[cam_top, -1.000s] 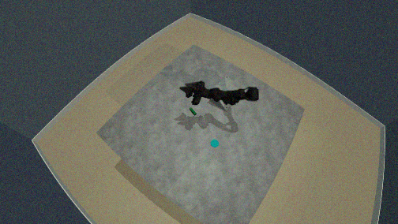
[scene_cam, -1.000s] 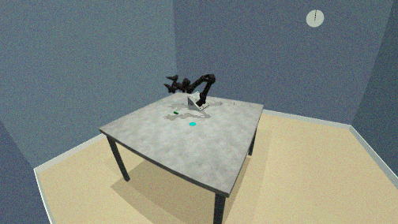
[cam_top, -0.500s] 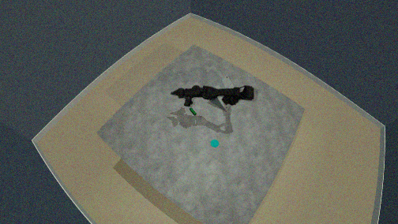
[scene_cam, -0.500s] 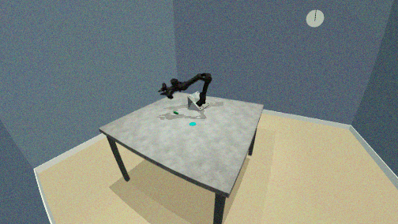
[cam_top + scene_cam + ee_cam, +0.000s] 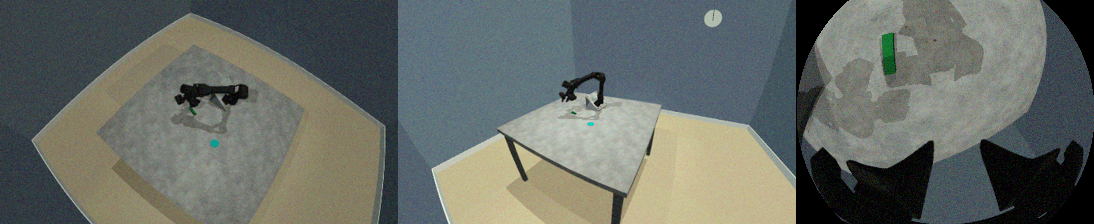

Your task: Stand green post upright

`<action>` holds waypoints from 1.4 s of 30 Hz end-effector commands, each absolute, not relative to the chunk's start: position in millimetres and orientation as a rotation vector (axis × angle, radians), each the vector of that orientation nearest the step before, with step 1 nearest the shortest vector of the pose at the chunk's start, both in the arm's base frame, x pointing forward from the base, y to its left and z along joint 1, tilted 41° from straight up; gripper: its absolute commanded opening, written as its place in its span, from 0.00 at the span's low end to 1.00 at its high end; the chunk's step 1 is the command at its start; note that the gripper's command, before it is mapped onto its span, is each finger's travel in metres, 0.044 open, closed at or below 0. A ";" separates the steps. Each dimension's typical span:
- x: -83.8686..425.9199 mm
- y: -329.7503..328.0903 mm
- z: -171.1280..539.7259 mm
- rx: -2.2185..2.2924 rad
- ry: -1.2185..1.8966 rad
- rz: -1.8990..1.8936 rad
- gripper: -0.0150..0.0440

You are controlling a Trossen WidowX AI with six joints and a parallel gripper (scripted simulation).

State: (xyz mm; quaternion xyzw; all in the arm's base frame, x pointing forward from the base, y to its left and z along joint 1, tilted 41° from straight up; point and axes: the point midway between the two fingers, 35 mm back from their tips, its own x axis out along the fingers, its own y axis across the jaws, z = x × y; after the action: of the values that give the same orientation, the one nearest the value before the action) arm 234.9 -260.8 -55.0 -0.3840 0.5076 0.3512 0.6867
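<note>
Green post [image 5: 193, 111] [image 5: 574, 113] [image 5: 888, 54] | lying flat | long axis aimed beside cyan circle [image 5: 214, 143] [image 5: 591, 124]

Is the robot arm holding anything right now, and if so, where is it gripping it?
Nothing is held: the gripper is partly open above the table, and the green post lies apart from it.

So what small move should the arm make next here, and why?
Probably swing the gripper over toward the green post while lowering it. The post lies on its side on the table, outside the cyan circle, and the wrist view shows it off to one side, beyond the parted, empty fingers.
</note>
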 end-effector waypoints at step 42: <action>221.9 -117.4 -90.5 -0.432 0.843 1.233 0.29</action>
State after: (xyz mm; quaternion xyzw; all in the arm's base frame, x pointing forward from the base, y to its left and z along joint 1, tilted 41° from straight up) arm 221.5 -118.4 -90.6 -0.1970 0.3814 0.5572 0.7108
